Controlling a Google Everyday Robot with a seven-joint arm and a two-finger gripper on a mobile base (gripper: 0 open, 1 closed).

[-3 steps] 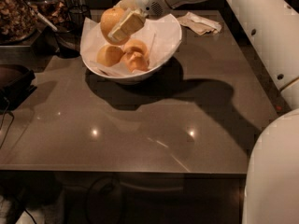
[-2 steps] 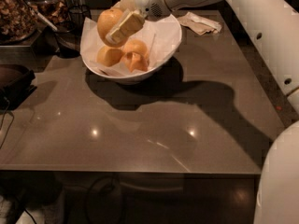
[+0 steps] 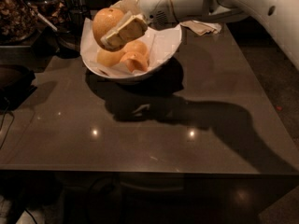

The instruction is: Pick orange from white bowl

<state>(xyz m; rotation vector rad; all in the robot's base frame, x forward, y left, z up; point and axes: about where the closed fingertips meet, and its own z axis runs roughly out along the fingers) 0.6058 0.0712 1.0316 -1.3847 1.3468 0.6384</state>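
The white bowl (image 3: 163, 50) sits at the back left of the dark table, lined with thin white paper. My gripper (image 3: 117, 29) is shut on the orange (image 3: 105, 21), the largest pale yellow-orange fruit, and holds it above the bowl's left side, clear of the other fruit. One finger (image 3: 125, 31) crosses the orange's front. A smaller yellowish fruit (image 3: 108, 58) and a smaller deeper-orange fruit (image 3: 135, 59) lie in the bowl below it.
A crumpled white napkin (image 3: 202, 27) lies behind the bowl to the right. Dark pans and containers (image 3: 28, 13) crowd the back left. A dark object (image 3: 14, 80) rests at the table's left edge. My white arm (image 3: 243, 3) reaches in from the upper right.
My gripper has lifted the orange up and a little to the left, out of the bowl. The two smaller fruits have stayed in place.
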